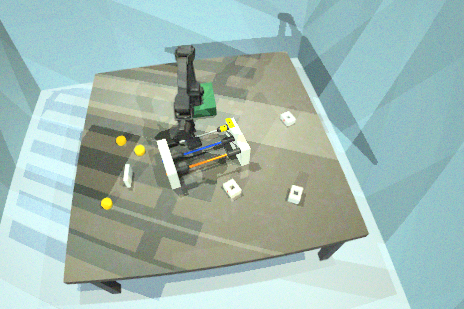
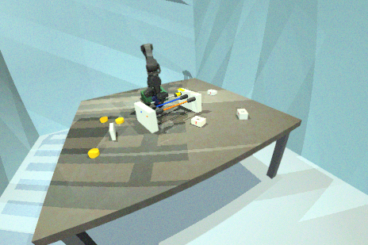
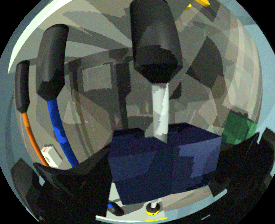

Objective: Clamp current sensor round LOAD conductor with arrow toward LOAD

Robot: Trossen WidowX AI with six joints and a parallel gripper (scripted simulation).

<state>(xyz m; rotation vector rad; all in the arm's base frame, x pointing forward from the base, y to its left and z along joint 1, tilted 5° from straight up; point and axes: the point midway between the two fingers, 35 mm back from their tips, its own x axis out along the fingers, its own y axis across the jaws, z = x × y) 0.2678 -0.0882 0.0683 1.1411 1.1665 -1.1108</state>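
The current sensor point(image 3: 165, 167) is a dark blue block, its two halves side by side with a thin seam. My gripper point(image 3: 153, 143) point(image 1: 188, 141) is shut on it, one black finger on each side. The white conductor point(image 3: 160, 107) point(image 1: 207, 133) runs into the seam between the halves and shows again beyond them. Whether the latch is caught cannot be seen. Yellow markers point(image 1: 230, 123) sit at the right end of this conductor. Their lettering and the sensor's arrow are not readable. In the top and exterior views the arm and gripper mostly hide the sensor.
A blue conductor point(image 1: 202, 149) point(image 3: 58, 130) and an orange conductor point(image 1: 207, 161) run alongside, between white end blocks point(image 1: 168, 163) point(image 2: 146, 116). A green block point(image 1: 207, 100) point(image 3: 238, 129) stands by the arm. Several small white blocks point(image 1: 235, 194), yellow pieces point(image 1: 106, 203) and a white upright plate point(image 1: 128, 176) stand around.
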